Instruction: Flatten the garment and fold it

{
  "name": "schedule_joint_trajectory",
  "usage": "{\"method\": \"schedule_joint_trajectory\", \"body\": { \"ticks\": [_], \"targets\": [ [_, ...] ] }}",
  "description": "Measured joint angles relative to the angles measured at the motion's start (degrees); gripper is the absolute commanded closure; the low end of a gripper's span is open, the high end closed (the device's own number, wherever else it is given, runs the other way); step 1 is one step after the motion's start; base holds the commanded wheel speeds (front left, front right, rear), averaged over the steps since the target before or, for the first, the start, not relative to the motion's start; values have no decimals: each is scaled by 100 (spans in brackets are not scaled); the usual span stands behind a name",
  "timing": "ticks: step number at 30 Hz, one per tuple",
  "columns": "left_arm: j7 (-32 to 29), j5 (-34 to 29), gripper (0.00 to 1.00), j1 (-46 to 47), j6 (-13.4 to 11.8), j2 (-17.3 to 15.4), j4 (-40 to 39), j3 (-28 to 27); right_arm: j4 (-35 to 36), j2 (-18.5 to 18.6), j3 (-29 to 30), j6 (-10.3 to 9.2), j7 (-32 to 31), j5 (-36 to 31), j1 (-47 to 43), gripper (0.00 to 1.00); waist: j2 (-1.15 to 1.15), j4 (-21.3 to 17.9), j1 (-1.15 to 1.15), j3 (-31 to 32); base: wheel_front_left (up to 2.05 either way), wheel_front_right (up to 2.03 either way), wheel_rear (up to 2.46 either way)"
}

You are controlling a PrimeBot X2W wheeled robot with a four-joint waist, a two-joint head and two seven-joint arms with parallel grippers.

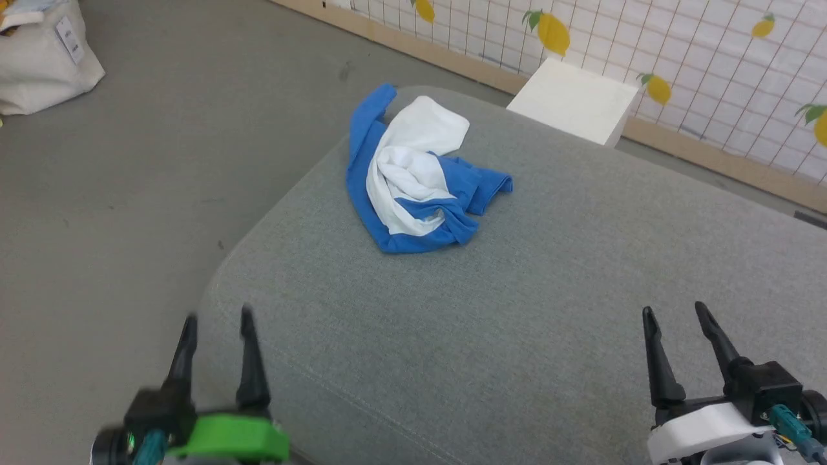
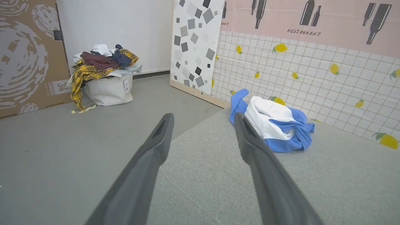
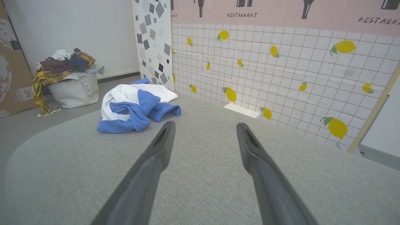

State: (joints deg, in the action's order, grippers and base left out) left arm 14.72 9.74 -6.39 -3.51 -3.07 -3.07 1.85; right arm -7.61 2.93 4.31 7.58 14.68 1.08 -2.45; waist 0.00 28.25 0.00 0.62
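Head view: the shirt is bunched by the far edge of the cushion; soft, light, best pinched at a sleeve. Left claw and right claw are spread.

Both grippers held raised, fingers spread.
The left gripper is seen at 7 o'clock in the head view and the right gripper at 5 o'clock; fingers are pointed toward 12, with nothing gripped between them.
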Motion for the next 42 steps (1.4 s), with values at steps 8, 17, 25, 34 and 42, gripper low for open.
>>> {"method": "schedule_joint_trajectory", "body": {
  "ticks": [8, 17, 25, 34, 42],
  "targets": [
    [-900, 190, 0, 1855, 552, -342, -100, 192, 237, -1, 185, 0, -4, -121, 1, 0, 0, -24, 0, -335, 0, 0, 0],
    [-2075, 679, 0, 3760, 815, -900, 910, -44, 925, -1, -11, 0, -230, -298, 202, 0, 0, -362, 0, -850, 0, 0, 0],
    [-2581, 993, 0, 4624, 958, -1383, 2000, -87, 1591, -3, -229, 0, -534, -512, 371, 0, 0, -843, 0, -1437, 0, 0, 0],
    [-3204, 1510, 0, 5052, 1050, -1548, 2914, -48, 2123, -3, -232, 0, -773, -765, 477, 0, 0, -1333, 1, -2148, 0, 0, 0],
    [-4134, 2048, 0, 5248, 975, -1521, 3384, -71, 2398, -3, -224, 0, -901, -801, 569, 0, 0, -1734, 1, -2736, 0, 0, 0]
  ]
}}
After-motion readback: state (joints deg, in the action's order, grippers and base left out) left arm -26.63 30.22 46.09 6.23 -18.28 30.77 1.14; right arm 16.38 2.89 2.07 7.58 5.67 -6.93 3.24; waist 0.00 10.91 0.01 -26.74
